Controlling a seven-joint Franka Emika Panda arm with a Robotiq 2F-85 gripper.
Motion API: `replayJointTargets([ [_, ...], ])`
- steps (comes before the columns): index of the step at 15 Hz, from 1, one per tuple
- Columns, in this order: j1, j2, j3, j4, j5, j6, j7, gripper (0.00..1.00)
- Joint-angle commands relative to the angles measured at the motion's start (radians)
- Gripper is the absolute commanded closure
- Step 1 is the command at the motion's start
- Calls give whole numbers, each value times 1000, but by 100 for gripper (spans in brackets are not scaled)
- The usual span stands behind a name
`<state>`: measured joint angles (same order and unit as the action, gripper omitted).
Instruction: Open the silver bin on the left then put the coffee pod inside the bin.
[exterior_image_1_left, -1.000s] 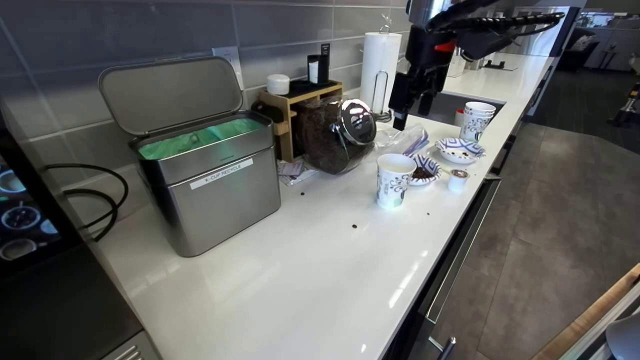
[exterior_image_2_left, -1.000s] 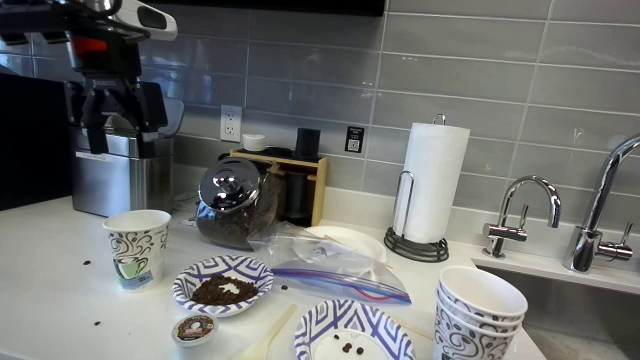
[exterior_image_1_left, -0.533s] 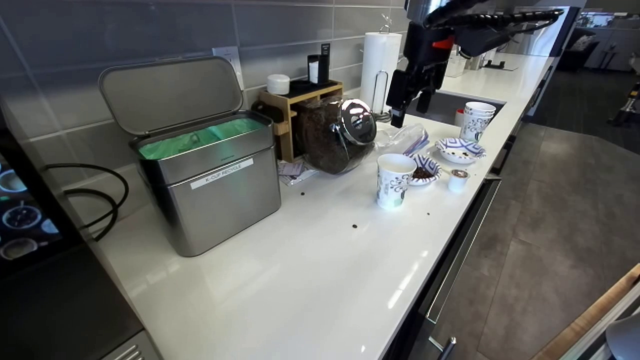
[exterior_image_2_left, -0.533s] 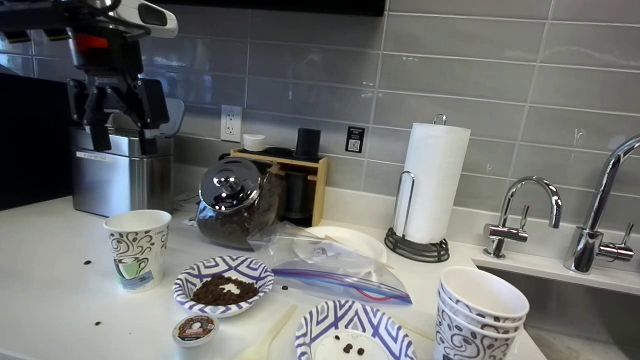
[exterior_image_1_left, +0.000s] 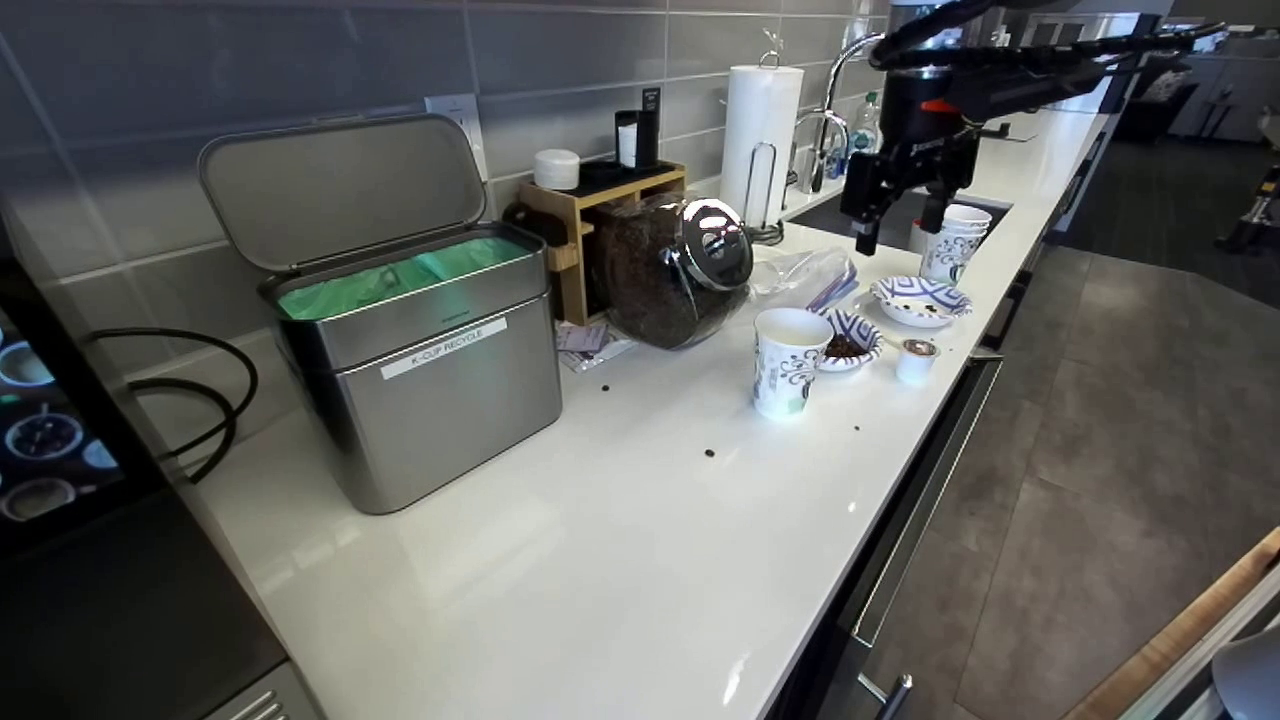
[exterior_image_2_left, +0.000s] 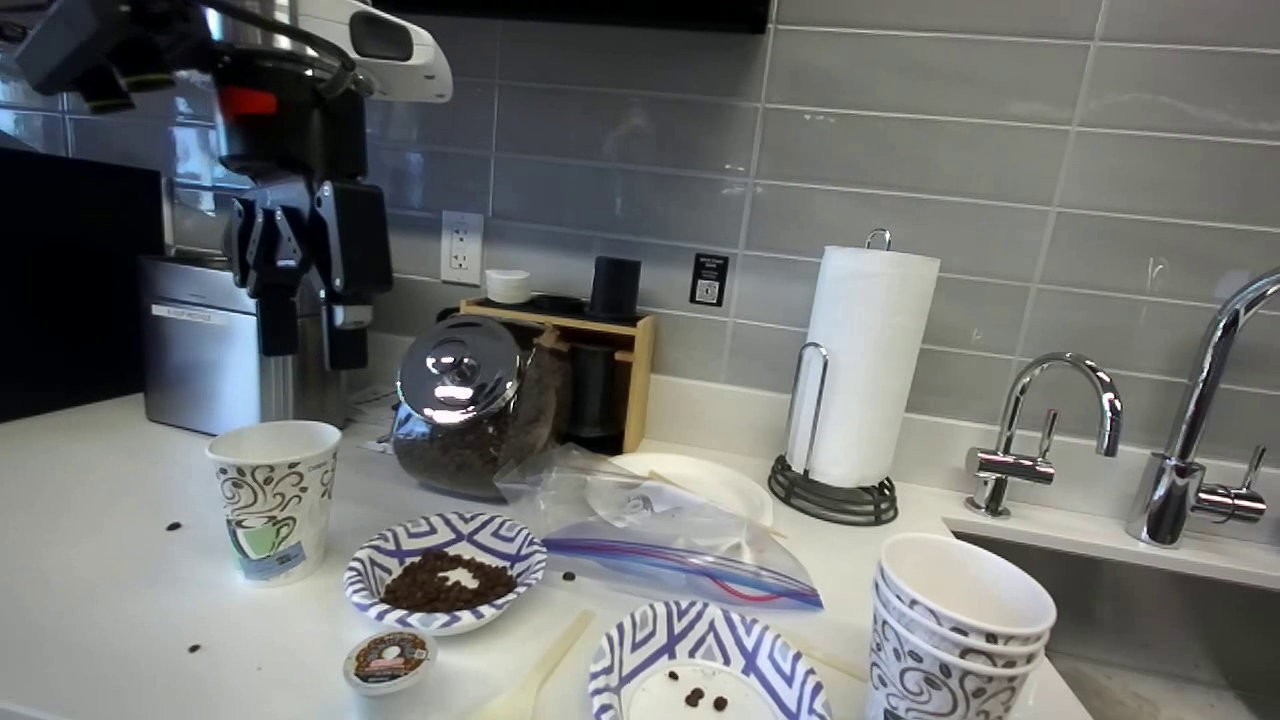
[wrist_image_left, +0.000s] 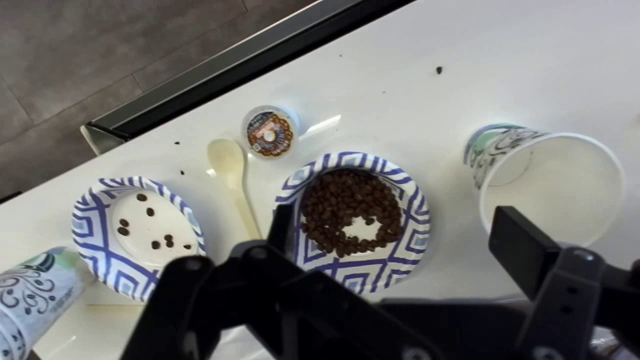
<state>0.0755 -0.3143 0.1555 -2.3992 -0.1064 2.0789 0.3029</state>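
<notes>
The silver bin (exterior_image_1_left: 460, 420) stands on the counter with its lid (exterior_image_1_left: 345, 190) raised and a green liner (exterior_image_1_left: 420, 270) showing inside. In an exterior view the arm partly covers the silver bin (exterior_image_2_left: 205, 365). The coffee pod (exterior_image_1_left: 915, 362) sits upright near the counter's front edge, with its printed top (exterior_image_2_left: 390, 658) facing up. From above, the coffee pod (wrist_image_left: 270, 132) lies beyond the fingertips, near a pale spoon. My gripper (exterior_image_1_left: 898, 236) hangs in the air, jaws wide apart and nothing held. In the wrist view the gripper (wrist_image_left: 392, 215) spans above the bowl of beans, apart from the pod.
A paper cup (exterior_image_2_left: 275, 500) and a bowl of coffee beans (exterior_image_2_left: 445, 525) stand close to the pod. Around them are a second bowl (wrist_image_left: 137, 260), a pale spoon (wrist_image_left: 232, 165), stacked cups (exterior_image_2_left: 960, 620), a plastic bag (exterior_image_2_left: 660, 520), a glass jar (exterior_image_1_left: 640, 270) and a paper towel roll (exterior_image_1_left: 760, 130).
My gripper has moved away from the silver bin towards the bowls, and hangs lower in an exterior view. Its jaws have stayed wide. The pod and bin have not moved.
</notes>
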Motion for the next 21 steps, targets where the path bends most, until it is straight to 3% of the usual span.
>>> replayJointTargets([
  [1,-31,-91,-23,-117,-18,46,16,0],
  [10,-165,-274,-88,-407,-23,323,45,0],
  [16,-203,-148,-111,-360,4,470,18,0],
  [21,-188,-51,-143,-360,52,460,-30,0],
])
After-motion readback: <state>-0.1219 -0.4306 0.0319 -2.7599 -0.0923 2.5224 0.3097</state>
